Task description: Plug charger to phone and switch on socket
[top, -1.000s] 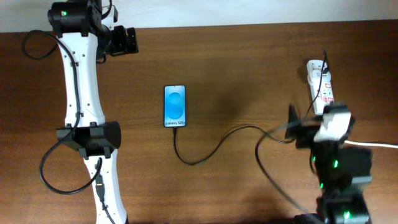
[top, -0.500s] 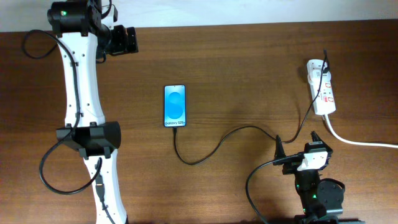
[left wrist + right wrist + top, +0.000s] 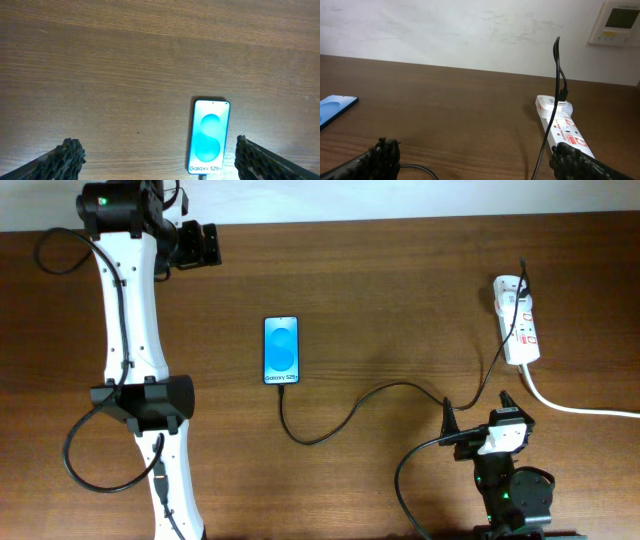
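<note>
The phone (image 3: pixel 281 351) lies flat on the brown wooden bench (image 3: pixel 400 280), a little left of centre in the overhead view. Its screen faces up, lit bright blue, with dark text at its lower end. The charger (image 3: pixel 340 423), a thin black cable, meets the phone's lower short edge. From there it dips toward the bottom of the frame, loops right across the bench, and climbs to the upper end of the socket (image 3: pixel 518 320). In the left wrist view a small plug tip sits right at the phone's bottom edge.

The socket, a white power strip with red markings, lies at the upper right of the overhead frame. Its thick white cord (image 3: pixel 570 406) trails off to the right edge. Whether its switches are on cannot be told.

The left claw (image 3: pixel 159 159) is at the upper left of the overhead frame, well apart from the phone. It is spread wide and holds nothing, with its dark fingers (image 3: pixel 67 156) at the lower corners of its wrist view.

The right claw (image 3: pixel 479 160) is at the lower right of the overhead frame, below the socket and near the cable's loop. It too is spread and empty. Its wrist view shows the socket ahead at the right, the phone's corner at the left edge, and a wall panel (image 3: pixel 619 22) at the upper right.
</note>
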Motion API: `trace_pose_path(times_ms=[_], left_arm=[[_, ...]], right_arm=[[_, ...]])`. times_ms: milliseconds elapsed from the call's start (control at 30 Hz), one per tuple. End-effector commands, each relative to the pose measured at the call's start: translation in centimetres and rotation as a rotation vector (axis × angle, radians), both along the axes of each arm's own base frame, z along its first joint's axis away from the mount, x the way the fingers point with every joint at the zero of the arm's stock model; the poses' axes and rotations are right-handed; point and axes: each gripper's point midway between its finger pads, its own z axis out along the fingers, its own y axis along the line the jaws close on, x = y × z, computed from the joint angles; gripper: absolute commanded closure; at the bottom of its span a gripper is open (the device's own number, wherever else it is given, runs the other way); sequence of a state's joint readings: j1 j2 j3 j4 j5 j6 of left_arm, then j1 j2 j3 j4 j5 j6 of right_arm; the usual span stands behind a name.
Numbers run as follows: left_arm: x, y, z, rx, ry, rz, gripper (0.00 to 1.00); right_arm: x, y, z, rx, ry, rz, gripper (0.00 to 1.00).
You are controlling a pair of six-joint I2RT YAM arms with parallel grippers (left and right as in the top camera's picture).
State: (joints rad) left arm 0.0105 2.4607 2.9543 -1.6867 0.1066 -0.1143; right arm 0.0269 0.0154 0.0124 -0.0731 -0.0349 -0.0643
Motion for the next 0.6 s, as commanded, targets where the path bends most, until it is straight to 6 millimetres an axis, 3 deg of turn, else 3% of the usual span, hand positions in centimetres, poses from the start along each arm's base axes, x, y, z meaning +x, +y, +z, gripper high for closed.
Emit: trace_pose_path(times_ms=[0,67,133,267,333,400,567], left_arm=[[-0.7,0.7,3.8,0.022,-0.089,0.02,0.01],[-0.9,0.7,6.1,0.023,-0.161,0.012,0.01],[-1.4,0.6,7.2,0.031,-0.227,-0.009,0.01],[-7.0,0.5,7.1,0.069,-0.449,-0.054,0.01],[-10.0,0.5,6.1,0.086,-0.509,-0.072,0.01],[-15.3,0.4,2.2,0.104,-0.606,-0.084,0.01],[-20.1,0.3,-0.2,0.146,-0.926,-0.091,0.01]], right_arm=[[0.0,0.3,-0.1,-0.005,-0.004,0.016,0.01],[0.0,0.3,-0.1,-0.005,-0.004,0.017,0.02],[0.0,0.3,-0.1,-0.005,-0.004,0.016,0.02],[0.0,0.3,-0.1,-0.005,-0.004,0.016,0.02],[0.0,0.3,-0.1,-0.005,-0.004,0.017,0.02],[0.0,0.3,-0.1,-0.005,-0.004,0.016,0.02],[0.0,0.3,-0.1,-0.005,-0.004,0.017,0.02]])
